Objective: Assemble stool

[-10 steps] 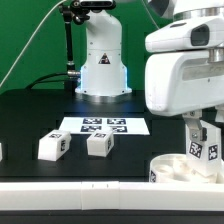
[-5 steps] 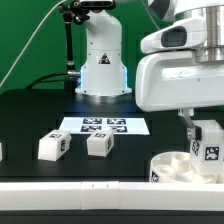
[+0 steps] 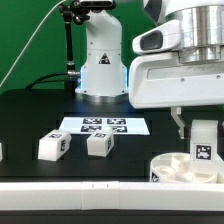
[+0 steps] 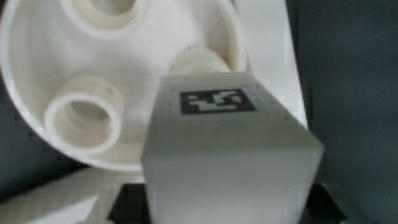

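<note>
The round white seat (image 3: pixel 178 168) lies at the front on the exterior view's right, its sockets facing up; it also fills the wrist view (image 4: pixel 107 90). My gripper (image 3: pixel 203 135) is shut on a white tagged leg (image 3: pixel 204 148) and holds it upright with its lower end in the seat. In the wrist view the leg (image 4: pixel 228 140) stands at the seat's rim, beside a round socket (image 4: pixel 75 118). Two more tagged legs, one (image 3: pixel 52 146) and another (image 3: pixel 99 144), lie on the black table toward the exterior view's left.
The marker board (image 3: pixel 104 126) lies flat behind the two loose legs. The arm's white base (image 3: pixel 102 60) stands at the back. A long white rail (image 3: pixel 80 189) runs along the table's front edge.
The gripper has turned with the leg, so the leg's tag now faces more squarely. The seat and the loose legs have not moved.
</note>
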